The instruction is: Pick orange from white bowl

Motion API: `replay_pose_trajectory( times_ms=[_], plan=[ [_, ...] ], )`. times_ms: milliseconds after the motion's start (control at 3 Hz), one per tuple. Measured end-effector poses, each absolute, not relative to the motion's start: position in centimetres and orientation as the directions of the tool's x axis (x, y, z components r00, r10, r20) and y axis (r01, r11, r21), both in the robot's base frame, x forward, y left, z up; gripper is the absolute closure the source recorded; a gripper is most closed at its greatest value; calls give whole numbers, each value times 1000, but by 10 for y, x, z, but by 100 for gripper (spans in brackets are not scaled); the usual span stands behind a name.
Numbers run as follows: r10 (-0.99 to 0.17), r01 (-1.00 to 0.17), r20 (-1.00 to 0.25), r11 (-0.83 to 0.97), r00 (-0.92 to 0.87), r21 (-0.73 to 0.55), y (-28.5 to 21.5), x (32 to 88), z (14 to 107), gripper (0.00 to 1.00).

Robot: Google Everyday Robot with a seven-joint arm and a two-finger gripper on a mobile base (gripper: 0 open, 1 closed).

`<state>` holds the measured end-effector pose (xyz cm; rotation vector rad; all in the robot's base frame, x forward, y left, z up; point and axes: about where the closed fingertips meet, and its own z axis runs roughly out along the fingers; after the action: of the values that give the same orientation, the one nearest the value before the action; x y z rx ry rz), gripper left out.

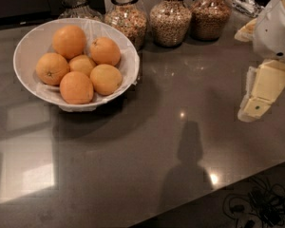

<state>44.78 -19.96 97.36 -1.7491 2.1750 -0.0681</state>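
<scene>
The white bowl (31, 46), wide and shallow with a thin crinkled liner, sits at the back left of the dark countertop. It holds several oranges piled together, among them a deep orange one (69, 41) at the back and another (76, 87) at the front. A smaller orange (82, 63) lies in the middle and a paler one (106, 79) at the right. My gripper (251, 112), cream-coloured under a white arm housing (275, 25), hangs at the right edge. It is far to the right of the bowl, above the counter, and holds nothing that I can see.
Several glass jars of grains and nuts stand along the back edge, the nearest one (126, 18) just behind the bowl's right rim. The counter's front edge runs diagonally at the lower right, with black cables (256, 205) on the floor beyond it.
</scene>
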Motion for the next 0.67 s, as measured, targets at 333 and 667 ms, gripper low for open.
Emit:
replay_pose_trajectory(
  times_ms=[333, 667],
  plan=[
    [-957, -955, -281, 147, -72, -258, -154, 469, 965, 0],
    [-946, -953, -321, 52, 49, -297, -107, 489, 966, 0]
  ],
)
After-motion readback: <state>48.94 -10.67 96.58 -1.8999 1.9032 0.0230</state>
